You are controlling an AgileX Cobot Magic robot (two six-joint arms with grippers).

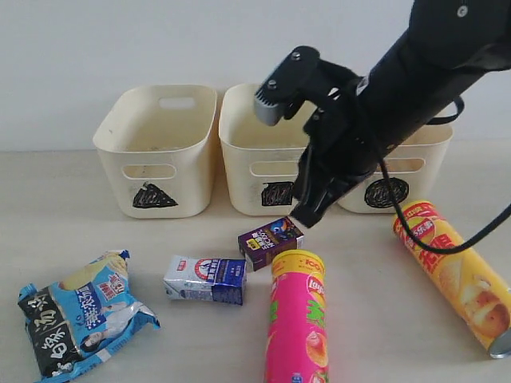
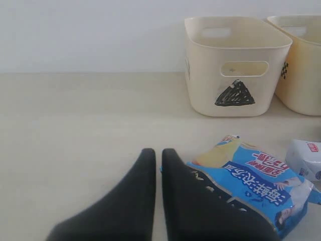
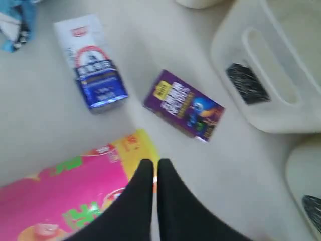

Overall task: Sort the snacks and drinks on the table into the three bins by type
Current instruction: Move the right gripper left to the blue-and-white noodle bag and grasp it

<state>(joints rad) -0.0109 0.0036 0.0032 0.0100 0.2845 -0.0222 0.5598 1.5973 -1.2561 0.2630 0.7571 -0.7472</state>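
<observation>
Right gripper (image 1: 307, 217) is hovering over the table (image 1: 64, 223) with fingers pressed together and nothing in them; left gripper (image 2: 156, 153) is sitting high, also pressed together and empty.
Right fingertips are hanging well above the table and the pink chip tube (image 1: 298, 319), which is lying on its side lower down. The purple carton (image 3: 184, 110) is lying below the tips, and the blue-and-white carton (image 3: 93, 70) is lying a little farther off, past the tube. The yellow chip tube (image 1: 455, 271) is lying well apart on the arm's outer side. The square bin (image 1: 247, 159) and circle bin (image 1: 431, 159) are standing behind this gripper, with the triangle bin (image 2: 235, 65) standing farther off. The blue bag (image 2: 251, 181) is lying well below and beyond the left fingertips, partly hidden by one finger.
</observation>
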